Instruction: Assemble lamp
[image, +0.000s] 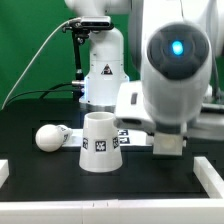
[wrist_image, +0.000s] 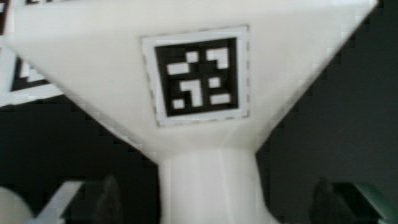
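Down at the gripper (wrist_image: 199, 198), the two dark fingers (wrist_image: 64, 200) stand wide apart, held apart by the thing they grip. The fingers look blurry. Between them sits the thin neck of a white lamp part (wrist_image: 210, 150). That part gets much wider at its other end. It has a black-and-white square tag (wrist_image: 198, 77) on its flat face. It fills most of the wrist view, and I cannot tell for sure which lamp part it is.

In the exterior view, the big white arm (image: 176, 85) fills the right side of the frame. It has a round blue light (image: 178, 47) near the top. The shade (image: 101, 142) stands upright in the lower middle, wide end down on the black table (image: 40, 195). The bulb (image: 49, 137) lies near it, at the lower left. Behind them, in the upper middle, stands the white robot pedestal (image: 103, 68).
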